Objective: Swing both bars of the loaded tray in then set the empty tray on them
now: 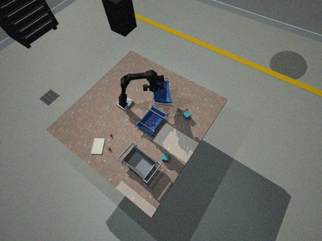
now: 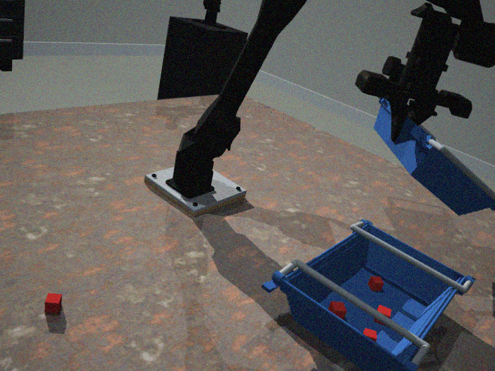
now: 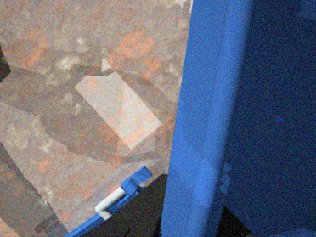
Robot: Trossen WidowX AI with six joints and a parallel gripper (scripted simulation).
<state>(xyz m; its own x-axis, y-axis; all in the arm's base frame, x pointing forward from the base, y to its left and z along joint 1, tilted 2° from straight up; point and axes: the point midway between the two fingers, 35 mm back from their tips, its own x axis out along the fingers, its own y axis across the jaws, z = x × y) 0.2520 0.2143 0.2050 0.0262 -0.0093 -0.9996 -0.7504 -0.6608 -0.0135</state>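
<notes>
The loaded blue tray [image 1: 144, 116] [image 2: 322, 329] stands on the table with several red blocks inside. Its near bar [image 1: 145, 126] [image 2: 355, 300] and far bar [image 1: 157, 113] [image 2: 409, 257] both lie inward across its top. My gripper [image 1: 158, 89] [image 2: 396, 138] is shut on a side wall of the empty blue tray [image 1: 162, 95] [image 2: 450, 186] [image 3: 208, 90]. The empty tray hangs tilted in the air, beyond and to the right of the loaded tray in the exterior view, apart from it. The wrist view shows the held wall close up; the fingertips are partly hidden.
A grey tray [image 1: 131, 159] with its bars swung outward stands near the table's front. Teal blocks [image 1: 186, 114] [image 1: 165, 157] stand towards the right edge. A cream slab [image 1: 98, 146] and two loose red blocks [image 1: 111, 135] [image 1: 108, 148] [image 2: 53, 303] lie left.
</notes>
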